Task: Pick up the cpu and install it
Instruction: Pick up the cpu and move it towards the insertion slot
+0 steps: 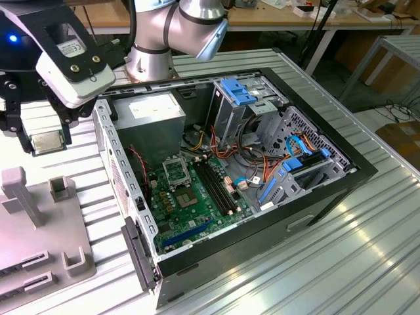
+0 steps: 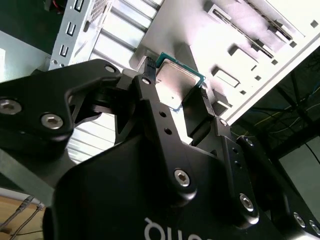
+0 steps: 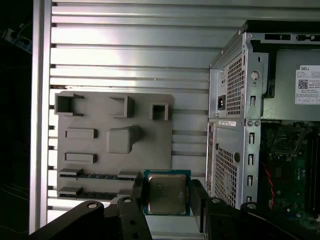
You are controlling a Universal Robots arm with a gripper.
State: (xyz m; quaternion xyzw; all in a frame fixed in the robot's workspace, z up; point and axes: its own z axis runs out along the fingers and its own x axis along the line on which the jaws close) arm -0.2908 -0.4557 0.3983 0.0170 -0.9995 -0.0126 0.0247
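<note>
1. Ribbed metal table point(image 1: 354, 262): bears everything in the scene.
2. Open computer case point(image 1: 321, 207): lies on its side at the centre of the exterior view, its inside facing up.
3. Robot arm point(image 1: 187, 26): its silver joints stand at about 11 o'clock from the case, behind the case's rear wall.
4. Grey fixture plate point(image 3: 115, 125): lies flat on the table at about 8 o'clock from the case in the exterior view, with raised blocks and slots on its top.
5. Green motherboard point(image 1: 193, 213): sits on the case floor; the silver socket frame point(image 1: 176, 172) lies at about 11 o'clock from the board's centre, beside the long black memory slots point(image 1: 213, 184).
6. Gripper point(image 2: 176, 86): hangs at about 9 o'clock from the case in the exterior view, outside the case. Its two black fingers point(image 2: 150, 95) are closed on opposite edges of the cpu.
7. Cpu point(image 3: 167, 194): held flat between the fingertips, its dull metal top facing the first wrist view's camera. It hangs over the table by the fixture plate's edge, well apart from the socket frame.
</note>
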